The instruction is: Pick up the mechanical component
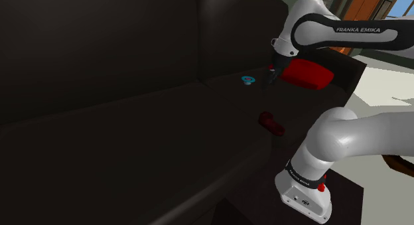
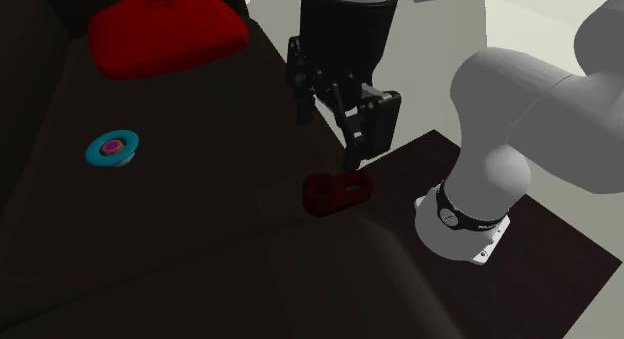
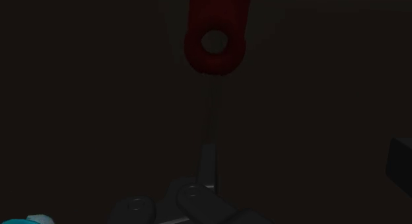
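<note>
A red mechanical component (image 2: 335, 192), a short piece with a rounded end and a round hole through it, lies flat on the seat of a dark sofa (image 2: 190, 272), close to the seat's front edge and near the robot's base (image 2: 468, 227); in the shoulder view it sits on the dark cushion (image 1: 271, 123) up and to the left of the base, and in the wrist view its holed end (image 3: 216, 39) points back toward the hand.

The black gripper (image 2: 330, 139) hangs above the component in the second exterior view and does not touch it; its two fingers (image 2: 358, 142) stand apart with nothing between them, so the hand is released and empty; in the shoulder view the gripper (image 1: 272, 74) appears farther back over the seat, just beside a red cushion (image 1: 307, 72).

That cushion (image 2: 165, 32) rests at the far end of the seat, well apart from the component; a small teal disc (image 2: 112, 147) with a pink centre lies on the seat to the left of both in the shoulder view (image 1: 249, 79), to the gripper's left there.

The white arm (image 1: 338, 34), marked FRANKA EMIKA, arches over from its base on a dark stand (image 2: 545, 277); pale floor (image 2: 440, 57) shows beyond the sofa.
</note>
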